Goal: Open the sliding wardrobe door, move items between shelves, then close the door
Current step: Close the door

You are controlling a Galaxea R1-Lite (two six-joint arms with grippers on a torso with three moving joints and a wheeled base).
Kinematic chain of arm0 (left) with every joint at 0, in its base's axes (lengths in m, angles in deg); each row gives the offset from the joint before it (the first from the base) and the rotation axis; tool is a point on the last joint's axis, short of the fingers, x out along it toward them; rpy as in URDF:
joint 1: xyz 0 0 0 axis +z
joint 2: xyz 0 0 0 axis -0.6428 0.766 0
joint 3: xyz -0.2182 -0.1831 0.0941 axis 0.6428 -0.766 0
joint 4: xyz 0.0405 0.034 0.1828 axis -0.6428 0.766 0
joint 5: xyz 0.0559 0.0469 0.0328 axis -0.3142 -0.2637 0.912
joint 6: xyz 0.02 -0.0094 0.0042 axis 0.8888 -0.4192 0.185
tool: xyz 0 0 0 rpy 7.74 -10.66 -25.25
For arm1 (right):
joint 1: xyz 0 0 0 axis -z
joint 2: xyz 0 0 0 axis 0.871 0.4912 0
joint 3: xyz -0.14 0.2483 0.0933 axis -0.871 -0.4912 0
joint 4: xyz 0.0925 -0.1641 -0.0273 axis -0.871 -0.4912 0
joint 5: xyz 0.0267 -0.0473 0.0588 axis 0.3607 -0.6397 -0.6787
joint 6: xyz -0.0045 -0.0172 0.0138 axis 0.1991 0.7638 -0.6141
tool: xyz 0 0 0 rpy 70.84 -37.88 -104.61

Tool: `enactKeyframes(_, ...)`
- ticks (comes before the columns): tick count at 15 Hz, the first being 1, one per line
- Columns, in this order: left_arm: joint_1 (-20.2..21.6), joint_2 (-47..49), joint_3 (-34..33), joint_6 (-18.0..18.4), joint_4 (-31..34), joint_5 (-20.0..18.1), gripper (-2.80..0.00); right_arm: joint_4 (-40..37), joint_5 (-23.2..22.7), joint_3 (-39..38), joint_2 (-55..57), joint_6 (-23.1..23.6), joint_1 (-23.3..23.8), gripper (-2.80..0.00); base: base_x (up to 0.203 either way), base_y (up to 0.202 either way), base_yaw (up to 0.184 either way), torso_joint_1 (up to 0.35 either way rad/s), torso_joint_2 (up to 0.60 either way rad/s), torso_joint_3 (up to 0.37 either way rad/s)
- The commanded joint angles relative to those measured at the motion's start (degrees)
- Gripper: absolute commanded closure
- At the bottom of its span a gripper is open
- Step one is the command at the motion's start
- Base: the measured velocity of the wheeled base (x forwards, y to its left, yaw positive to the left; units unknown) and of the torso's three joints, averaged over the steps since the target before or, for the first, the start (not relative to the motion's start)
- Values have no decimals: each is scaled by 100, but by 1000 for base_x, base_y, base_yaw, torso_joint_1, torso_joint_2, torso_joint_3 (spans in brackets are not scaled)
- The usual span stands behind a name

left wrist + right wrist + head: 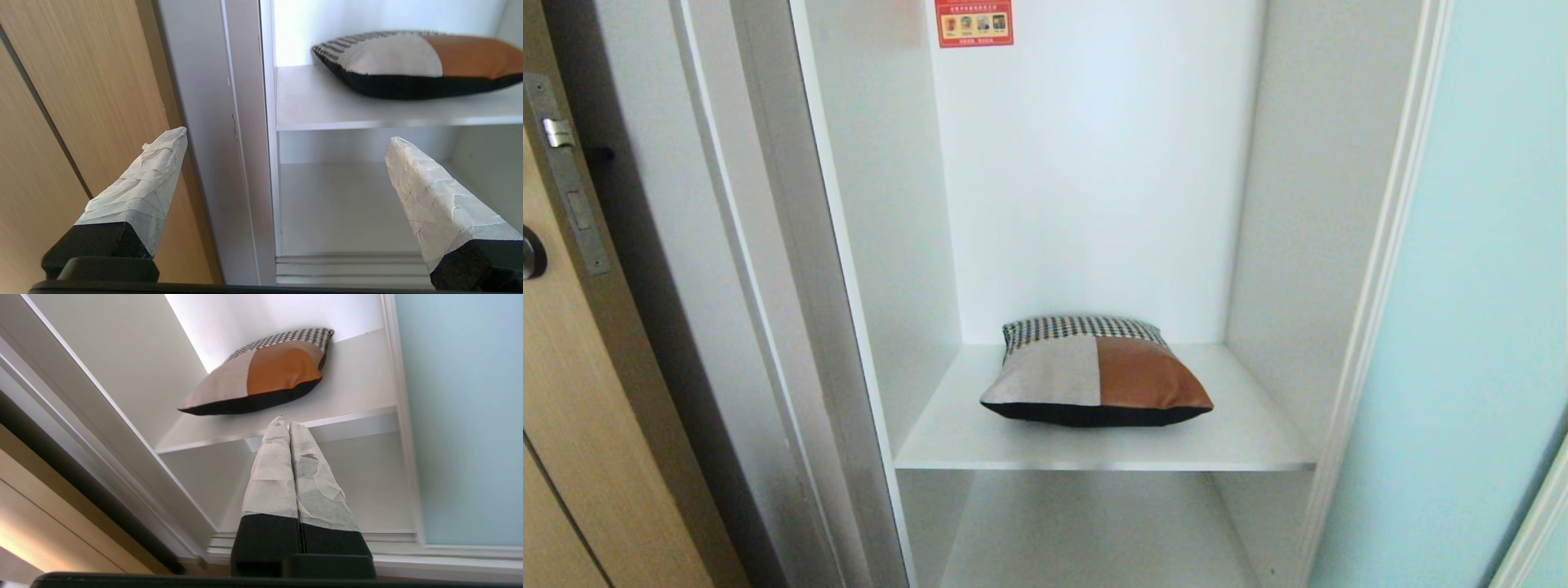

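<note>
The item, a patchwork cushion (1094, 374) in houndstooth, beige and tan-brown with a black underside, lies flat on the upper shelf (1241, 445) of the open wardrobe. Below it is a bare lower shelf (1094, 531). The sliding wardrobe door (1486, 286), pale aqua frosted glass, stands slid to the right. Neither arm shows in the head view. My left gripper (287, 136) is open and holds nothing, low in front of the wardrobe's left post, below the cushion (408, 61). My right gripper (288, 422) is shut on nothing, its tips just under the shelf edge (351, 416) and the cushion (261, 375).
A light wooden door (572, 392) with a metal lock plate stands at the left, beside the wardrobe's white frame post (792, 286). A red sticker (974, 23) is on the back wall. The bottom sliding track (351, 265) runs along the wardrobe's front.
</note>
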Motion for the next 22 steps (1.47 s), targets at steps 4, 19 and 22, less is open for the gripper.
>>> enactKeyframes(4,1,-31,-30,-3,27,-1,-280,-4,-10,-179,32,288,-11,0,0,0,0,0,0,0)
enactKeyframes(19,1,-31,-30,-3,27,-1,-280,1047,458,-1537,-11,2509,322,0,0,0,0,0,0,0)
enactKeyframes(22,1,-31,-30,-6,27,6,-280,1272,382,-2035,-561,3222,812,0,0,0,0,0,0,0)
